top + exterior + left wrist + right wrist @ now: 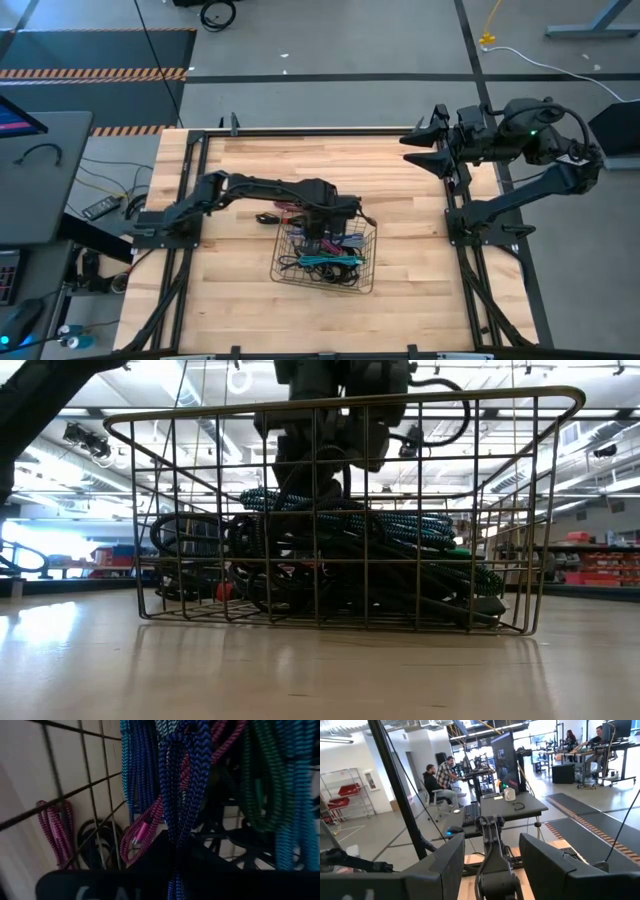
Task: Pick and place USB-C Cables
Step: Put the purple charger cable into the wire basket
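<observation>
The wire mesh basket (pixel 326 258) stands at the table's middle and holds a heap of USB-C cables (pixel 350 550) in teal, blue, magenta, green and black. My left gripper (pixel 320 232) reaches down into the basket from above and is shut on a dark blue braided cable (pixel 181 795). A magenta cable (pixel 52 832) and a black cable (pixel 95 847) lie on the table outside the basket's left wall. They also show as loose cables (pixel 272 215) in the high view. My right gripper (pixel 425 142) waits open, raised over the table's far right corner. My left gripper pinches the dark blue braided cable between its two fingers, on the doubled strands (pixel 173 865) of a long loop. The fingers come from above, pointing down into the basket. The loop runs on below them, into the heap of cables.
The basket's wire walls (pixel 540 510) stand around the left gripper. Bare wooden table (pixel 420 230) lies to the right of the basket and on its far side. Black frame rails (pixel 455 215) run along the table's sides. People sit at desks (pixel 440 777) in the room beyond.
</observation>
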